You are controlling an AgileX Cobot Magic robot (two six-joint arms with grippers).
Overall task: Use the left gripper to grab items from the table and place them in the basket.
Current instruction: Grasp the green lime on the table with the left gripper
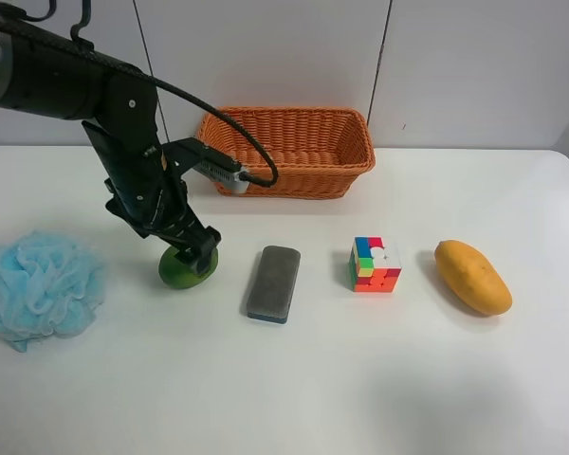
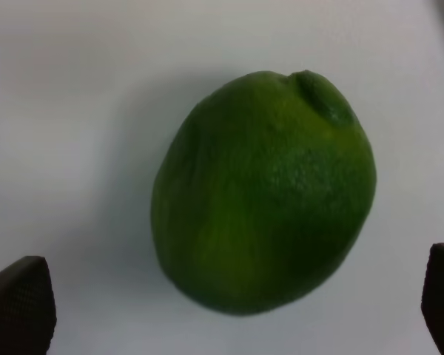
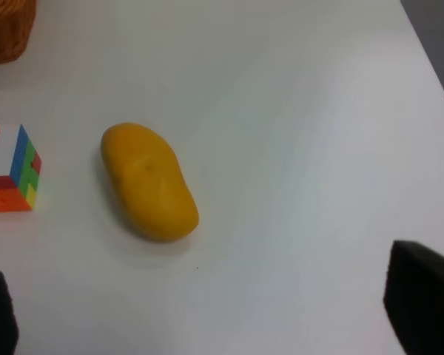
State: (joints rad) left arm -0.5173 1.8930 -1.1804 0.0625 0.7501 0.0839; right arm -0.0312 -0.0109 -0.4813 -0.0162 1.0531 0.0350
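Note:
The green mango-like fruit (image 1: 180, 273) lies on the white table (image 1: 313, 389), between the blue pouf (image 1: 40, 284) and the grey sponge block (image 1: 273, 282). My left gripper (image 1: 195, 248) is down over the fruit, open. In the left wrist view the fruit (image 2: 263, 192) fills the gap between the two fingers of the gripper (image 2: 229, 299), with no contact showing. The puzzle cube (image 1: 375, 264) and yellow mango (image 1: 472, 277) lie further right. The wicker basket (image 1: 294, 161) stands at the back. My right gripper (image 3: 207, 310) is open and empty above the table near the yellow mango (image 3: 148, 181).
The left arm's black cable (image 1: 228, 128) loops in front of the basket's left end. The cube (image 3: 7, 170) and a corner of the basket (image 3: 7, 29) show in the right wrist view. The right arm is out of the exterior high view.

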